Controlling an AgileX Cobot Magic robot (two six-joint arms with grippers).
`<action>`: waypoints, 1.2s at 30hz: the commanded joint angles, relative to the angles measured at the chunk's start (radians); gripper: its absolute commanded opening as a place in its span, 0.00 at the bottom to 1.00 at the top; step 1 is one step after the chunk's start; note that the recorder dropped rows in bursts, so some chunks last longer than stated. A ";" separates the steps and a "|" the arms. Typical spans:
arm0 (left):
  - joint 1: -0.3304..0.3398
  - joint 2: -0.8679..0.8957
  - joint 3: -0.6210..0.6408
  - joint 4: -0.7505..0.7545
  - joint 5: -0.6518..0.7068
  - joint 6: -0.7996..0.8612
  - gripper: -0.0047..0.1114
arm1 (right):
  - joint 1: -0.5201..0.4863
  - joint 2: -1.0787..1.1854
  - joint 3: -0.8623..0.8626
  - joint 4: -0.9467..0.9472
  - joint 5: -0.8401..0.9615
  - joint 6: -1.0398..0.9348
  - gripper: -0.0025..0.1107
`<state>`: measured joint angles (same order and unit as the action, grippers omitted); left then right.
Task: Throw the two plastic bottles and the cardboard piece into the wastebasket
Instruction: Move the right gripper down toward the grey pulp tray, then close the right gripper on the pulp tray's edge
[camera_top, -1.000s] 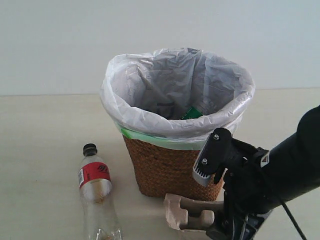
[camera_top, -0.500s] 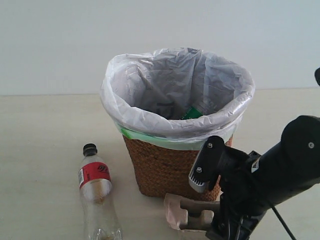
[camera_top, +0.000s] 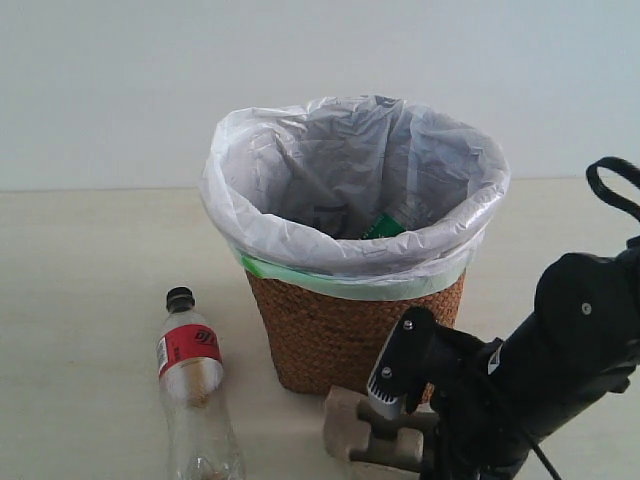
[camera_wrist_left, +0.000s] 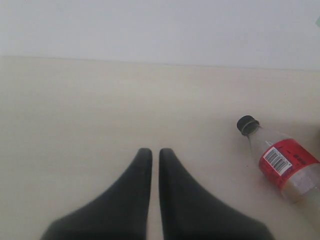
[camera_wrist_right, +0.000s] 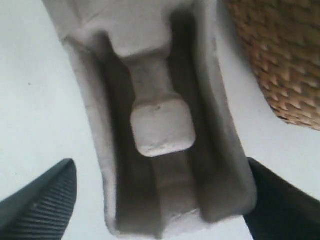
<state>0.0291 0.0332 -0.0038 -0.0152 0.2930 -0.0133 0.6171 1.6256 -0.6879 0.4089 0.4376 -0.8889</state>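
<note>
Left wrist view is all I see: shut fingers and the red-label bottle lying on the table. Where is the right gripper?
Observer: The right gripper is open, straddling the cardboard piece beside the wastebasket.
Operator: Is it gripping the cardboard?
Observer: Not visibly; one finger stands clear of it.
Operator: Anything in the wastebasket?
Observer: A green label shows inside the bag.

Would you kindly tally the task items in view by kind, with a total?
Wastebasket: 1
Plastic bottles: 2 (red-label bottle beside it, green-label bottle partly visible inside it)
Cardboard piece: 1
Total: 4
</note>
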 joint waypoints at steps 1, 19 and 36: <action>-0.005 -0.008 0.004 0.002 -0.008 0.005 0.08 | 0.058 0.003 -0.001 0.008 -0.007 -0.007 0.61; -0.005 -0.008 0.004 0.002 -0.008 0.005 0.08 | 0.090 0.001 -0.001 0.001 -0.045 0.042 0.76; -0.005 -0.008 0.004 0.002 -0.008 0.005 0.08 | 0.100 0.001 -0.001 0.109 -0.100 -0.018 0.76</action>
<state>0.0291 0.0332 -0.0038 -0.0152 0.2930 -0.0133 0.7069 1.6302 -0.6879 0.4823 0.3531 -0.8755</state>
